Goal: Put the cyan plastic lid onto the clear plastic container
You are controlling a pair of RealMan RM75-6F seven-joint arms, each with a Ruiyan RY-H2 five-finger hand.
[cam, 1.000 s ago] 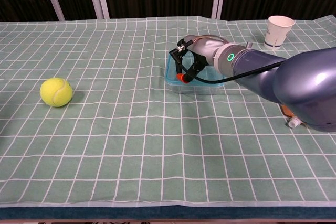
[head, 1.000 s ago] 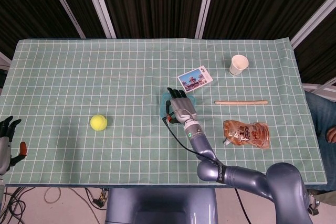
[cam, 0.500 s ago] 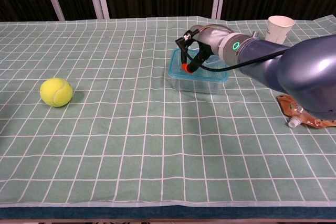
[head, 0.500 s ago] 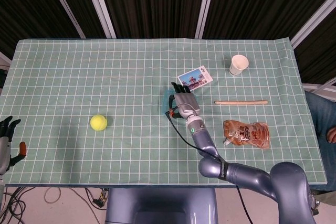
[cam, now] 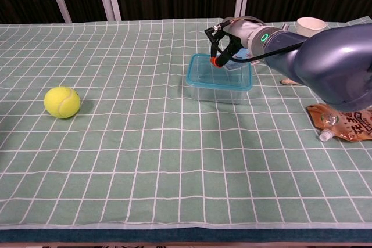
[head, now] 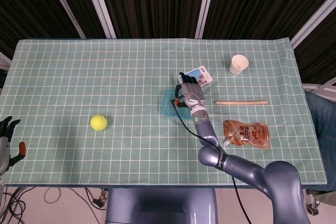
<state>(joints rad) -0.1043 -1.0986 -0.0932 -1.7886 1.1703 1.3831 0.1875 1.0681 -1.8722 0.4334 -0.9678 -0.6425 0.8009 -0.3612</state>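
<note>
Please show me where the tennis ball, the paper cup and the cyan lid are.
tennis ball [head: 98, 122], head view, centre of the ball.
paper cup [head: 238, 65], head view, side wall.
cyan lid [cam: 204, 75], chest view, bare top left of the hand.

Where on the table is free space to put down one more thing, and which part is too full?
Free: the wide stretch of cloth left of the container, broken only by the tennis ball, and the near strip in front of it. Crowded: the right side, with the right hand, photo card, paper cup, stick and pouch.
</note>
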